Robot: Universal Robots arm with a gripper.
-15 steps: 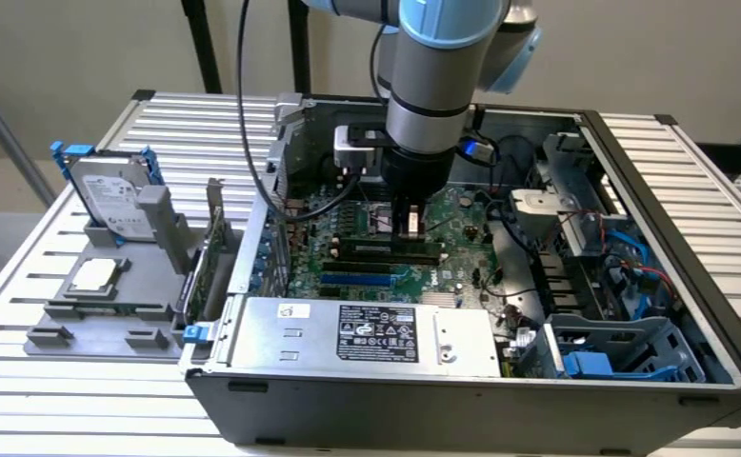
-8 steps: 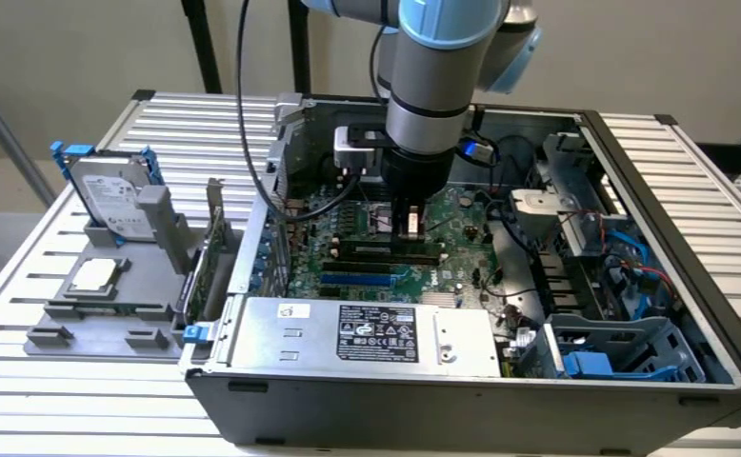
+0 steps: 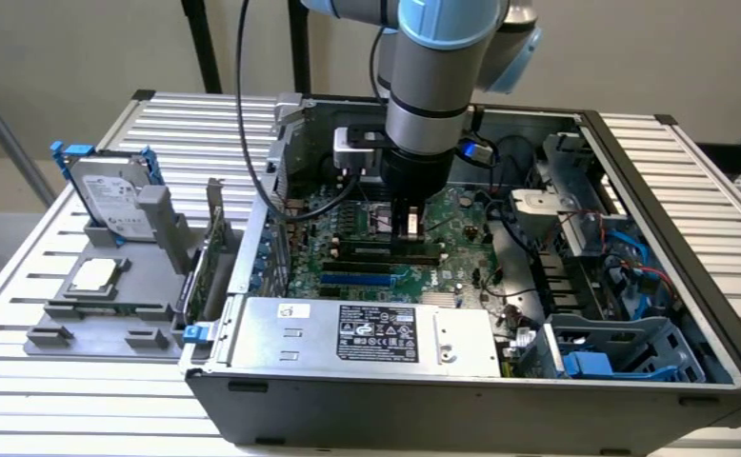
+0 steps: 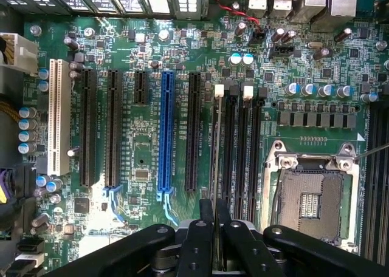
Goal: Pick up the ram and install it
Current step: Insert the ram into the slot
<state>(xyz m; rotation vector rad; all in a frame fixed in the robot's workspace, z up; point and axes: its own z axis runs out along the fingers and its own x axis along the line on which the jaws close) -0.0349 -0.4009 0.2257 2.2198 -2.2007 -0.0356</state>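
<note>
The ram (image 4: pixel 216 149) appears edge-on as a thin dark stick, running from between my fingertips toward a white latch (image 4: pixel 219 90). My gripper (image 4: pixel 214 211) is shut on it, directly above the row of black memory slots (image 4: pixel 243 149) beside the empty processor socket (image 4: pixel 310 198). In the exterior view the gripper (image 3: pixel 408 227) reaches straight down into the open computer case (image 3: pixel 675 190), just over the green motherboard (image 3: pixel 453 271). Whether the ram sits in a slot or hovers above it, I cannot tell.
A grey tray (image 3: pixel 53 338) at the exterior view's left holds a hard drive (image 3: pixel 104 195), a silver processor (image 3: pixel 95 274) and a green expansion card (image 3: pixel 214 249). The power supply (image 3: pixel 370 333) fills the case's near side. Cables and a drive cage (image 3: pixel 618 347) crowd the right.
</note>
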